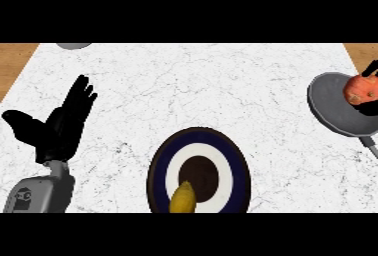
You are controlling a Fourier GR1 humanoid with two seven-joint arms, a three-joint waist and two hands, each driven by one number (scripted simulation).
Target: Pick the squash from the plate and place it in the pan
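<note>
White marble table (221, 85): right hand (371, 67) (mostly out of view, finger state unclear) keeps the squash (361, 91) over the pan (332, 107); left hand (63, 120) rests open.

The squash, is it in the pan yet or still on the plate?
Over the pan, not clearly set down. The squash shows above the grey pan, with the right hand partly visible behind it; the plate holds only a yellow item.

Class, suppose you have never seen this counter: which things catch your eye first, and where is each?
The round plate with dark blue and white rings sits near the front centre, a yellow item on its near edge. At the right edge, the orange squash is over the grey pan. The black left hand rests open at the left.
</note>
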